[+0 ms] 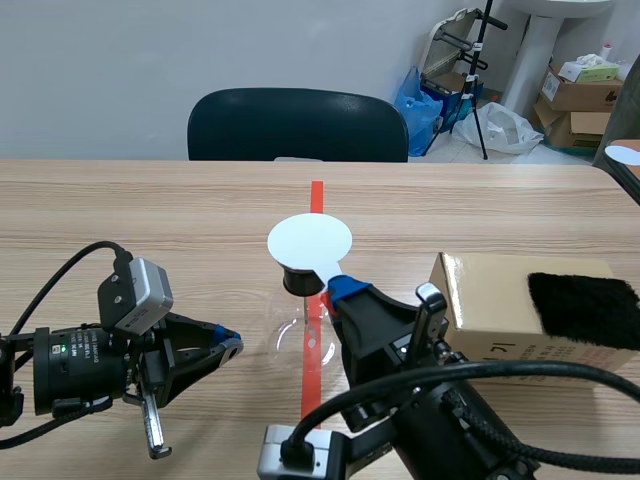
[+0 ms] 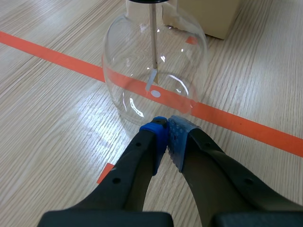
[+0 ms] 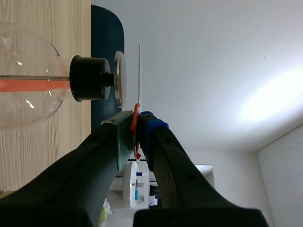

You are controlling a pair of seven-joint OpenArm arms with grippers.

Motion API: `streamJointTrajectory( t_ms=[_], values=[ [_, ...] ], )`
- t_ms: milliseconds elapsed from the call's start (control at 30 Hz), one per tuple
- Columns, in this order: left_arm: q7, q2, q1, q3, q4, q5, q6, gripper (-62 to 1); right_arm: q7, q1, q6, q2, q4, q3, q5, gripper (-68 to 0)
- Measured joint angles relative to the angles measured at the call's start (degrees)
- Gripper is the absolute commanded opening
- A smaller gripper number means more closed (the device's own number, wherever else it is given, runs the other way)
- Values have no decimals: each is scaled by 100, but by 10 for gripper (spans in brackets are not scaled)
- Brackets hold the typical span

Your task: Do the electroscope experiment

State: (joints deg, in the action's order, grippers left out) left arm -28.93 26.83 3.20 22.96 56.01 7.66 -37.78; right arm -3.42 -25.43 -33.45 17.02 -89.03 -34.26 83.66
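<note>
The electroscope is a round glass flask (image 1: pixel 298 342) with a black stopper (image 1: pixel 300 283), standing on the orange tape line. Its metal top disc (image 3: pixel 120 78) sits above the stopper (image 3: pixel 90 78). My right gripper (image 1: pixel 345 290) (image 3: pixel 137 120) is shut on the red handle of a thin white round plate (image 1: pixel 310 240) (image 3: pixel 139 71). The plate hangs flat just over the metal disc, with a narrow gap between them. Inside the flask (image 2: pixel 156 47) a rod ends in a small foil leaf (image 2: pixel 150 81). My left gripper (image 1: pixel 232 347) (image 2: pixel 167 128) is shut on nothing, with its tips close to the flask's base.
A tan cardboard box (image 1: pixel 490 300) with a black furry cloth (image 1: pixel 585 305) on it stands right of the flask, beside my right arm. A dark chair (image 1: pixel 297 125) is behind the table's far edge. Boxes and bags (image 1: pixel 580 90) lie on the floor at the back right.
</note>
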Motion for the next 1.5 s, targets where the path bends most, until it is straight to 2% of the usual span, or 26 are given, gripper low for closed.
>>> streamJointTrajectory(
  t_ms=[733,833,1333,1500],
  values=[
    [0,0,0,0,0,0,0,-580,7,0,0,0,0,0,0,-665],
    [0,0,0,0,0,0,0,-580,125,0,0,0,0,0,0,-665],
    [0,0,0,0,0,0,0,-580,2151,0,0,-2,0,0,0,-665],
    [0,0,0,0,0,0,0,-580,2669,0,-2,-2,0,0,0,-665]
  ],
)
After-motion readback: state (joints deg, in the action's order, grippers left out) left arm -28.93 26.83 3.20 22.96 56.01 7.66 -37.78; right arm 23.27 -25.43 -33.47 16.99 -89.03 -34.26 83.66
